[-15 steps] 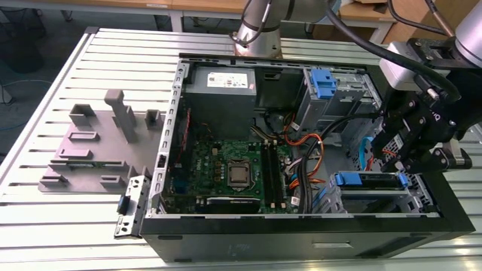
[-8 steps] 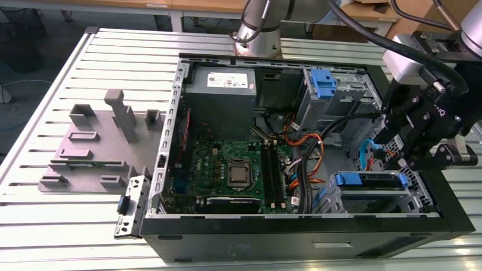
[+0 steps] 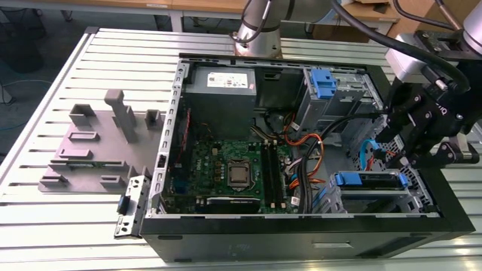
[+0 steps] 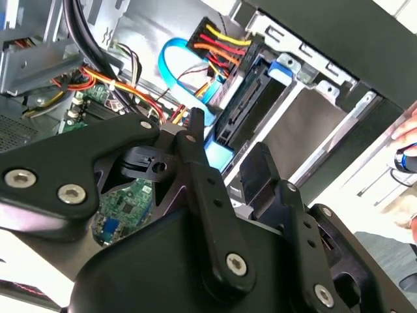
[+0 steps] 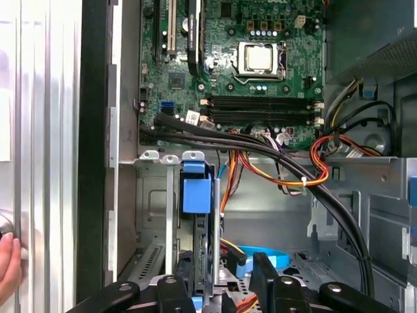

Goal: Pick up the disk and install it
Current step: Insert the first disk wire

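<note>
The disk (image 3: 369,180) sits in the drive bay at the near right corner of the open computer case (image 3: 301,243), with its blue rails showing at both ends. In the first wrist view the disk (image 5: 197,195) stands edge-on in the bay with a blue tab on it. In the second wrist view the disk (image 4: 242,107) has red-yellow and blue cables at its end. My gripper (image 3: 410,155) hangs over the case's right side, just above that bay. In both wrist views the gripper (image 4: 225,140) (image 5: 225,270) is open, with nothing held between its black fingers (image 4: 205,189).
A green motherboard (image 3: 233,169), a grey power supply (image 3: 226,84) and loose cables (image 3: 305,141) fill the case. A second bay with a blue latch (image 3: 324,82) stands at the back. A grey fixture (image 3: 98,141) lies on the slatted table (image 3: 45,226). A person's hand (image 5: 8,264) rests by the case.
</note>
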You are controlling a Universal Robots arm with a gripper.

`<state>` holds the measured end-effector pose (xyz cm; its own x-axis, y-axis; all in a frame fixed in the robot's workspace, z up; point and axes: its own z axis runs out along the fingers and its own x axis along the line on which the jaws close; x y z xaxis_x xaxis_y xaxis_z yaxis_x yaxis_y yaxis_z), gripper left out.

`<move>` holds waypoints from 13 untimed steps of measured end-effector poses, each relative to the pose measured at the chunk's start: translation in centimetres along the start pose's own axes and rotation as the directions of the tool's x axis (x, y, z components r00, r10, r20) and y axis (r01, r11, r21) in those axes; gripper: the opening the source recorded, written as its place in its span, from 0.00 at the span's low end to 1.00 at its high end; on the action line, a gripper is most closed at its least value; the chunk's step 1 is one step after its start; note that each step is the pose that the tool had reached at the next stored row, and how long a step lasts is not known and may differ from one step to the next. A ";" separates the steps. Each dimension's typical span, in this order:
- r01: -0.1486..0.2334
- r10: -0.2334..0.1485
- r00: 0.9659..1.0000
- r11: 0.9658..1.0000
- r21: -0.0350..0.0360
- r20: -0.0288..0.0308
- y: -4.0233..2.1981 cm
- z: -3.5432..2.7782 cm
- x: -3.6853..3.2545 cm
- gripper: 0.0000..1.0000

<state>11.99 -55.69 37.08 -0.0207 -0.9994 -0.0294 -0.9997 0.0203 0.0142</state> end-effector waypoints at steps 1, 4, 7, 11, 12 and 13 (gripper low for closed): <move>-0.001 0.001 1.000 1.000 0.000 0.000 -0.18 0.05 -0.06 0.49; -0.005 0.005 1.000 1.000 0.000 0.000 -0.50 0.26 -0.18 0.49; -0.009 0.009 1.000 1.000 0.000 0.000 -0.55 0.67 -0.19 0.49; -0.014 0.014 1.000 1.000 0.000 0.000 -0.57 1.08 -0.18 0.49; -0.015 0.015 1.000 1.000 0.001 -0.001 -0.57 1.18 -0.18 0.49; -0.017 0.017 1.000 1.000 0.001 -0.001 -0.57 1.26 -0.18 0.49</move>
<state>12.54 -55.48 35.82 -0.0376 -0.9989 -0.0284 -0.9992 0.0372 0.0141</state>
